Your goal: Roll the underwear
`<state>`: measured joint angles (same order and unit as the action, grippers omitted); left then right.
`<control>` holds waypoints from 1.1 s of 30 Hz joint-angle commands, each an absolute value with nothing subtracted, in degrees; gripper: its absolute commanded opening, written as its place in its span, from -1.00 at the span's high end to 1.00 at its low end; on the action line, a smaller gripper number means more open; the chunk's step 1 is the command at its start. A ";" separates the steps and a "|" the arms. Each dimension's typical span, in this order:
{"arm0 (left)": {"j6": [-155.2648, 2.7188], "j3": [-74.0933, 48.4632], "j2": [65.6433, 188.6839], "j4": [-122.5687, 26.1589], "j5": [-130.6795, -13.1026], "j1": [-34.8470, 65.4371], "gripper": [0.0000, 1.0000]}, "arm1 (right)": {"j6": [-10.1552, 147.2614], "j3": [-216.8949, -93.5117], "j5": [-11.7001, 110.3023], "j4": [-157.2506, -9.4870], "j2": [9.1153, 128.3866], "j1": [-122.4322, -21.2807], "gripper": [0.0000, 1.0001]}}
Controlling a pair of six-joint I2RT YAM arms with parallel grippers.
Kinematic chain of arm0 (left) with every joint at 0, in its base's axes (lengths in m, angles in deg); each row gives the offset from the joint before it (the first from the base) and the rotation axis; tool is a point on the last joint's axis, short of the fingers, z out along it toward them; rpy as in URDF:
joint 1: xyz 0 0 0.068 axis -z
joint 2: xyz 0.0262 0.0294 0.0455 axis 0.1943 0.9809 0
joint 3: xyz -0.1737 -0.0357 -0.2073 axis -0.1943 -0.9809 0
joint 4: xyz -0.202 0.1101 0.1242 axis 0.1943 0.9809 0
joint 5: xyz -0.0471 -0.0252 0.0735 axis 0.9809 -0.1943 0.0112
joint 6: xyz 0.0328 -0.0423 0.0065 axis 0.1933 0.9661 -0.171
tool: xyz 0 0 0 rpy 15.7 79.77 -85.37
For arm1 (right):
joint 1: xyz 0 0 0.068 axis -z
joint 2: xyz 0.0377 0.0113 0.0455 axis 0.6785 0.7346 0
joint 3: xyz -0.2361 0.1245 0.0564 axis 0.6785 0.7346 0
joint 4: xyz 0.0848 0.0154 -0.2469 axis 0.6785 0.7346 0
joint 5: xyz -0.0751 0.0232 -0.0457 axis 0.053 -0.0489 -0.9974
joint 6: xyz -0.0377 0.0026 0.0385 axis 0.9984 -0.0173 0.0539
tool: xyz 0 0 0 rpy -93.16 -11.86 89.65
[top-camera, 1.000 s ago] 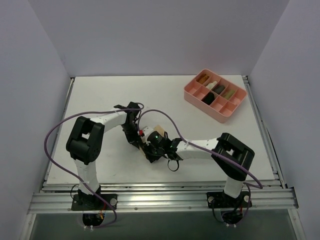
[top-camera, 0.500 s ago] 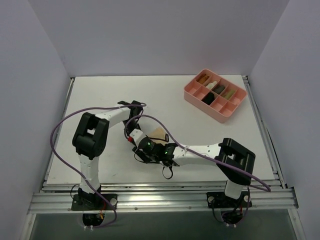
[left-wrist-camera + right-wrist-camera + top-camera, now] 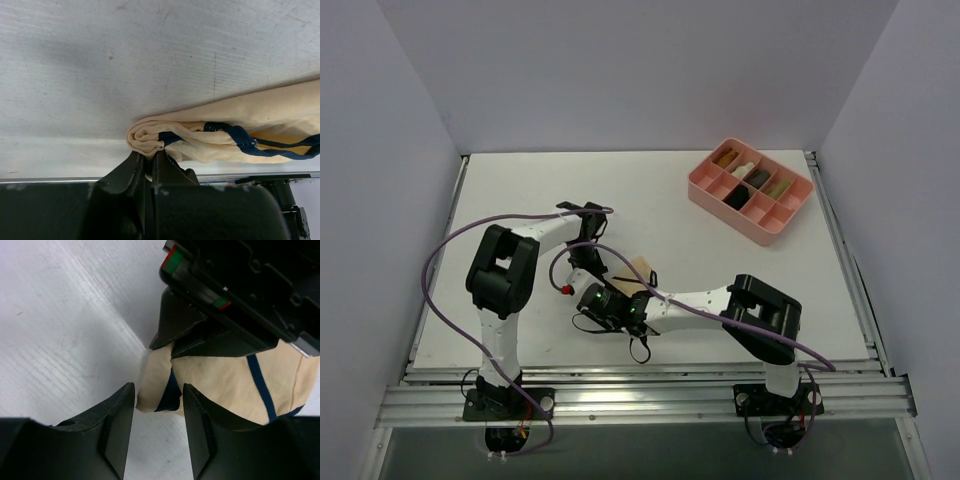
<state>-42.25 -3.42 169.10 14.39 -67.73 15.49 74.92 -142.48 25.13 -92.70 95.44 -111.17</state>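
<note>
Both arms converge just left of centre on the white table. The left claw and right claw are close together, and their jaw state isn't readable from here. The underwear is a tan patch just right of them, partly under the right arm. The pink divided tray is far right, well apart. Purple cables loop over the arms.

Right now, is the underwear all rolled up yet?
Not yet. One end of the underwear is curled into a small roll. The left gripper pinches that end, and the right gripper is open around it. The rest looks unrolled, so more rolling is left.
</note>
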 commanded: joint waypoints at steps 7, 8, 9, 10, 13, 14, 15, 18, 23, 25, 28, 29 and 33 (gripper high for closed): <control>-42.85 -4.83 170.41 16.39 -71.10 16.04 0.95 | 76.69 -145.93 17.67 -91.08 97.71 -112.08 0.52; -42.68 -5.00 170.32 16.30 -71.01 16.04 0.95 | 76.43 -145.84 17.67 -91.17 97.97 -112.16 0.63; -42.59 -5.09 170.15 16.13 -70.84 16.04 0.95 | 76.07 -145.75 18.01 -91.26 98.06 -112.08 0.74; -42.41 -5.27 170.06 16.04 -70.31 16.04 0.95 | 75.72 -145.49 18.54 -91.52 98.06 -112.08 0.94; -41.98 -5.79 169.27 14.81 -68.91 15.78 0.87 | 72.48 -143.56 22.99 -92.57 97.10 -111.38 1.00; -41.97 -6.14 168.31 14.29 -68.38 15.69 0.82 | 70.03 -142.68 25.12 -93.62 96.66 -110.15 1.00; -41.80 -6.23 167.78 13.84 -68.11 15.43 0.75 | 68.70 -140.76 27.22 -94.24 95.70 -109.36 1.00; -41.36 -6.32 165.05 12.35 -67.85 14.73 0.49 | 63.26 -135.84 34.70 -97.49 93.85 -106.28 1.00; -40.04 -6.15 160.22 10.76 -68.64 13.23 0.10 | 57.89 -129.33 44.80 -103.63 92.26 -101.54 1.00; -39.69 -6.41 158.73 10.50 -69.25 12.79 0.06 | 56.04 -127.22 47.27 -105.92 92.35 -100.22 1.00; -39.25 -7.29 156.97 9.63 -69.87 12.26 -0.04 | 54.19 -125.89 51.32 -108.13 93.40 -98.37 1.00; -39.16 -7.64 156.44 9.27 -69.96 11.91 -0.06 | 53.75 -125.63 53.33 -108.66 94.19 -97.93 1.00; -39.07 -9.04 153.02 7.17 -72.06 11.74 -0.08 | 51.12 -122.99 56.77 -113.13 94.20 -95.47 1.00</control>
<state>-40.02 -8.21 157.08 9.67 -69.69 12.13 54.02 -126.42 52.53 -116.04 91.59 -96.84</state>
